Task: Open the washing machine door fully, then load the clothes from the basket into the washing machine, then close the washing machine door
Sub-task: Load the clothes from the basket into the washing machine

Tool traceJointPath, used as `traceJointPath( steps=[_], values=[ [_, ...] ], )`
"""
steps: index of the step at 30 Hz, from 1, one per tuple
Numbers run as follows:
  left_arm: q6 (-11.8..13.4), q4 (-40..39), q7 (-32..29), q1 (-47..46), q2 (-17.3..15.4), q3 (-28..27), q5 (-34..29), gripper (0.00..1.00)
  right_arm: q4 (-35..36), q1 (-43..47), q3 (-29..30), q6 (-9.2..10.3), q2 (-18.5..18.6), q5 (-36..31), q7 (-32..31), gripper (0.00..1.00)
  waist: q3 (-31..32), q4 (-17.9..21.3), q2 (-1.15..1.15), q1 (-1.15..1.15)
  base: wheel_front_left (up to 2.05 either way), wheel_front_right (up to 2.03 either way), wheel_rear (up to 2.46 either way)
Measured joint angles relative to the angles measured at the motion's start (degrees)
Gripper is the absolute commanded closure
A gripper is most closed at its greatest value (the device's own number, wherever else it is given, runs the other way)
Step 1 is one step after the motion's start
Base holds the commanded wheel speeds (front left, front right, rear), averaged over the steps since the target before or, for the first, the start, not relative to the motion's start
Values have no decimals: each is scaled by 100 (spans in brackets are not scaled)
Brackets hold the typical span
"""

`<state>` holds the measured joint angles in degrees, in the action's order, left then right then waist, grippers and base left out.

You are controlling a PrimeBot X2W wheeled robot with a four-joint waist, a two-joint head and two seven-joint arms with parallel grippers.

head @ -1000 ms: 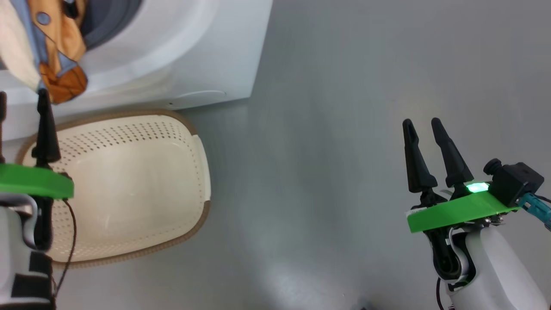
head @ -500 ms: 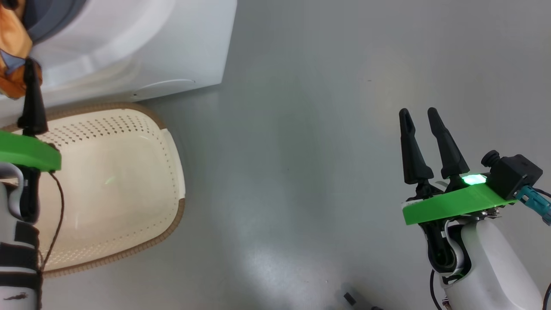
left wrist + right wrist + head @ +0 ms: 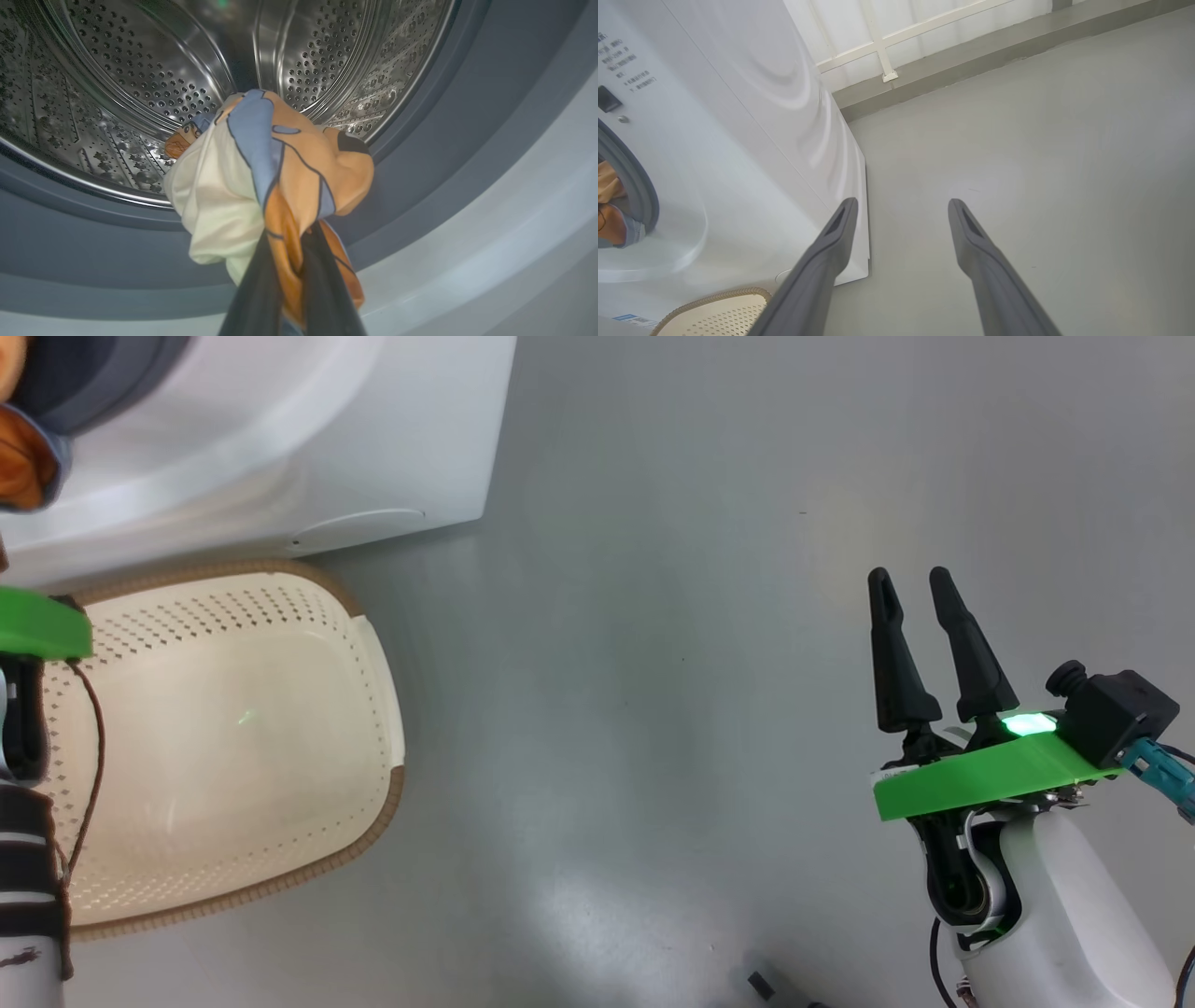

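Orange, blue and cream clothes point(image 3: 271, 177) bunch at the mouth of the washing machine point(image 3: 373, 429). The wrist view looks along the left gripper point(image 3: 292, 242), whose two dark fingers are now pinched tight on the cloth; a second ago they stood wide apart. The bundle sits at the centre, over the grey door seal point(image 3: 444, 140), with the steel drum point(image 3: 140, 70) open behind it from 9 to 1 o'clock.

In the head view the cream basket point(image 3: 387, 803) at 8 o'clock is empty, so this looks like the last load, gripped afresh to be pushed deeper. The right gripper point(image 3: 913, 581) at 4 o'clock hovers over grey floor point(image 3: 653, 663), fingers spread, holding nothing.

The left fingertips are buried in cloth. The head view crops the clothes to an orange sliver at 10 o'clock, less than before, though the camera has shifted. Whether the bundle rests on the seal or hangs free is unclear.
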<state>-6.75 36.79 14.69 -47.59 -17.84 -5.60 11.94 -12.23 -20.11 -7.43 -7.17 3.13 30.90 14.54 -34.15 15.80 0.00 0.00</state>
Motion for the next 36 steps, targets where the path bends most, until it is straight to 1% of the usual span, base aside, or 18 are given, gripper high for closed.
traceJointPath(
  steps=[3,6,11,16,23,26,30,33,36],
  values=[
    [-1,-91,0,-48,0,29,-79,100,0,0,-16,0,-11,25,0,0,-20,-25,0,0,0,0,0],
    [-2,36,0,-308,-12,127,-160,100,-1,-1,-69,0,-19,31,0,0,-41,-22,0,0,0,0,0],
    [-29,684,-16,-1126,-119,270,-162,100,-7,-2,-152,0,-33,34,0,0,-65,34,0,0,0,0,0],
    [-34,1400,-289,-1850,-242,391,-209,100,-22,-2,-186,0,-35,49,0,0,-91,138,0,0,0,0,0],
    [-33,2201,-343,-2572,-519,579,-413,100,-35,1,-385,0,-48,191,0,0,-131,345,0,1,0,0,0],
    [-8,2294,-210,-2714,-599,622,-467,100,-36,4,-416,0,-49,193,0,0,-145,409,0,0,0,0,0],
    [134,2317,-36,-2942,-747,673,-564,100,-24,9,-445,0,-54,233,0,0,-207,521,0,0,0,0,0],
    [201,2264,-22,-2972,-842,688,-605,100,-5,29,-436,0,-55,290,0,0,-270,584,0,1,0,0,0],
    [221,2258,-5,-2971,-860,708,-609,100,10,59,-433,0,-58,290,0,0,-334,621,0,0,0,0,0]
  ],
)
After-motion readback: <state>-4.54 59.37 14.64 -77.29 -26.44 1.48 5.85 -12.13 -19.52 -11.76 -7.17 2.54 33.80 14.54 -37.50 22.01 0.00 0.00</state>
